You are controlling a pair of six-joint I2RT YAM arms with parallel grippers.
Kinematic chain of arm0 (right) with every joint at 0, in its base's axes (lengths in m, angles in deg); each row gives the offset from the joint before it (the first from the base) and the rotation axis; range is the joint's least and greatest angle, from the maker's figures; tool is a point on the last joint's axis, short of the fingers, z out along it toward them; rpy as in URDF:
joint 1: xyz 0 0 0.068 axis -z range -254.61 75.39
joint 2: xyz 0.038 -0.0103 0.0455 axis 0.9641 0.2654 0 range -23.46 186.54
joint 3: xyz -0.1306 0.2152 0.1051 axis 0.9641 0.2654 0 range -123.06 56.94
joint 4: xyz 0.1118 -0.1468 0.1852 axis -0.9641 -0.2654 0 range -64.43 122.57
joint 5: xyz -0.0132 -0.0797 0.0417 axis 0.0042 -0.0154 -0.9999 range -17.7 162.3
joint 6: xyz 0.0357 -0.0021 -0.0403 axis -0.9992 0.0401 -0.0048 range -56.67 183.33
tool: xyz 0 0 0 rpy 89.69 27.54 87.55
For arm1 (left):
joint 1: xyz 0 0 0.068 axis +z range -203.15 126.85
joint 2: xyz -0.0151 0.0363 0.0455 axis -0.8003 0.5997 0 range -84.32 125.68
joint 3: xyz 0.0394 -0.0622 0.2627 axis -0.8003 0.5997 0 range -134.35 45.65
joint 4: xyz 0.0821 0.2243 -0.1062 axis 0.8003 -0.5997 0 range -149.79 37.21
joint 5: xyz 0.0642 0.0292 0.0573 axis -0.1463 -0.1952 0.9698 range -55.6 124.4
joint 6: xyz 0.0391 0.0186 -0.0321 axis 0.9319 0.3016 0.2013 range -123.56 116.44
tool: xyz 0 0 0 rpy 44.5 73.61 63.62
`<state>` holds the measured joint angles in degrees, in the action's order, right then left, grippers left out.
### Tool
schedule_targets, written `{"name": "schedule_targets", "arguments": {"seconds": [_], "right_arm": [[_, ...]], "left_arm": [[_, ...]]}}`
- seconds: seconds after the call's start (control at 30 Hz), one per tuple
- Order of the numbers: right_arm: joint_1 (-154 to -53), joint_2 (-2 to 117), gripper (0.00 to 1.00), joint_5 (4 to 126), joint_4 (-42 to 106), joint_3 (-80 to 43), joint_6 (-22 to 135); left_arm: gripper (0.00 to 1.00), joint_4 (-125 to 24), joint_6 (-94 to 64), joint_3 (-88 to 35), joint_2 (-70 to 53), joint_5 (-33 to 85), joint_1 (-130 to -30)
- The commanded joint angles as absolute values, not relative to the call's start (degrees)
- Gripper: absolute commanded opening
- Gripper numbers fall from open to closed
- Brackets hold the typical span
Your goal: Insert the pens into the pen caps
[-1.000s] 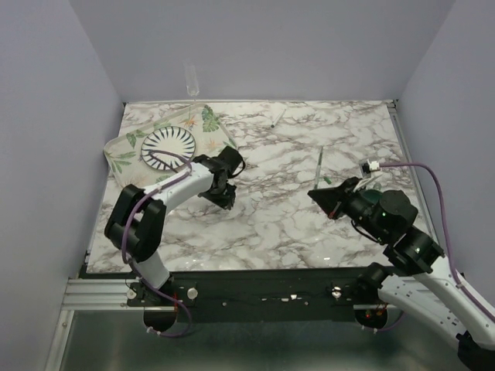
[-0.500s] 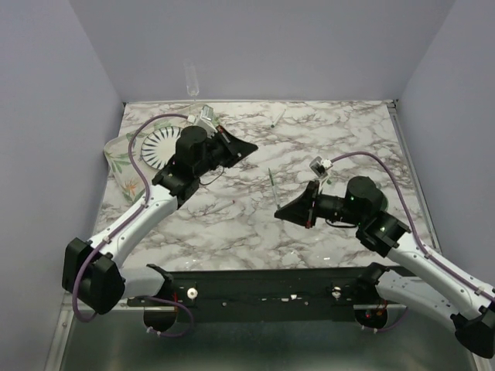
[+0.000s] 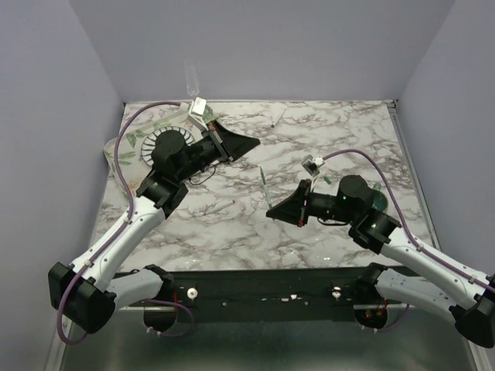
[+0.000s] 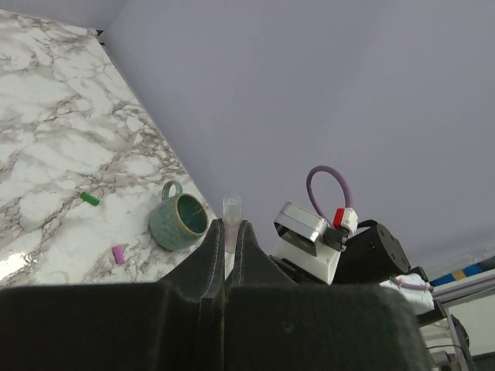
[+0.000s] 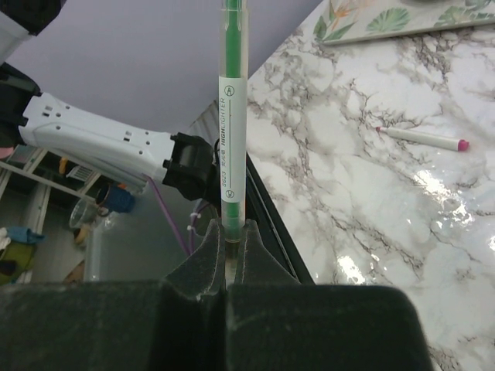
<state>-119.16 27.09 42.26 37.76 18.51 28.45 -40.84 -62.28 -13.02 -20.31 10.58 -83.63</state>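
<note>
Currently the right end effector (image 5: 230,229) is clamping the green pen (image 5: 232,116), the left end effector (image 4: 230,230) pinching a clear stub (image 4: 231,207); next is probably aligning the tip with the clear stub.

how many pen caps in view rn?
2. Green cap and pink cap, lying apart on the table beside the mug, left wrist view. The left gripper pinches a clear piece I can't identify; it may be another. The right gripper holds only a green pen.
</note>
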Motion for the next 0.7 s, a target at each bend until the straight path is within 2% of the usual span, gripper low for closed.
{"name": "schedule_targets", "arguments": {"seconds": [0.0,0.67], "right_arm": [[-119.4,26.5,0.01,45.6,39.3,15.8,27.5],[-119.4,30.3,0.01,45.8,40.4,12.4,26.9]], "left_arm": [[0.00,-39.5,-57.8,-12.3,-21.9,5.2,-83.5],[0.00,-37.5,-57.3,-9.0,-24.0,2.1,-83.5]]}}
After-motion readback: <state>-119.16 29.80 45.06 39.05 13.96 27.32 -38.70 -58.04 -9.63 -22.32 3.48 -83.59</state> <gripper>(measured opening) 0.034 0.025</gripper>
